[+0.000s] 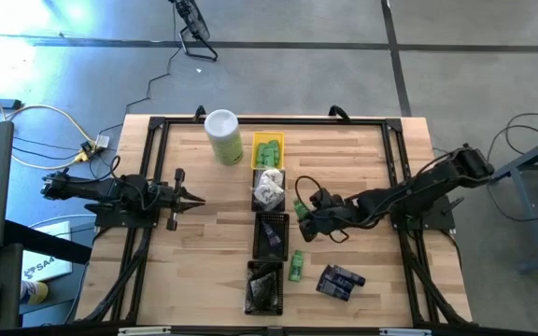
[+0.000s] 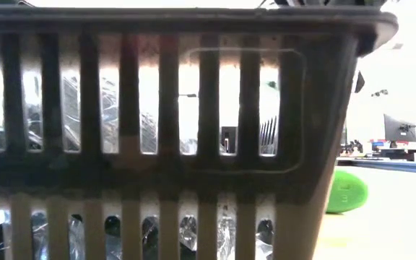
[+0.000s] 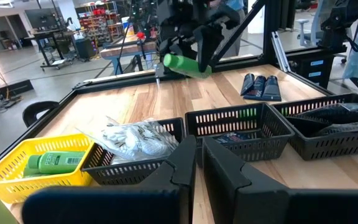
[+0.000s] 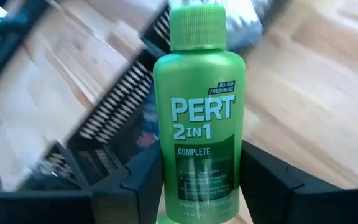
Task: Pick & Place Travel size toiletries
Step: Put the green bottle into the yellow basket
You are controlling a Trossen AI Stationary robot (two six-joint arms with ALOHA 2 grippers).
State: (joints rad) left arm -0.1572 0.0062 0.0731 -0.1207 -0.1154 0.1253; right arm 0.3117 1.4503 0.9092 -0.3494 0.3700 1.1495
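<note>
My right gripper [image 1: 303, 213] is shut on a bright green bottle [image 4: 197, 118] labelled PERT 2 in 1 and holds it above the table, just right of the column of trays. A second green bottle [image 1: 295, 266] lies on the table near the front. Dark blue packets [image 1: 340, 282] lie to its right. More green bottles lie in the yellow tray [image 1: 267, 149]. White wrapped pieces fill a black tray [image 1: 269, 189]. My left gripper [image 1: 194, 198] waits shut at the table's left side. My right gripper pinches the bottle's lower body [image 4: 166, 186], near its base, between the two fingers [image 4: 263, 180]. The fingers slant down from the table's right side. The bottle lies along them, with its cap [image 4: 197, 26] pointing away. In the left wrist view the bottle [image 3: 187, 65] is lifted clear of the table and tilted.
A tall pale-green canister with a white lid [image 1: 223, 137] stands at the far side, left of the yellow tray. Two more black slotted trays [image 1: 271, 233] [image 1: 264, 287] continue the column toward the near edge. A black frame [image 1: 157, 126] rims the table.
</note>
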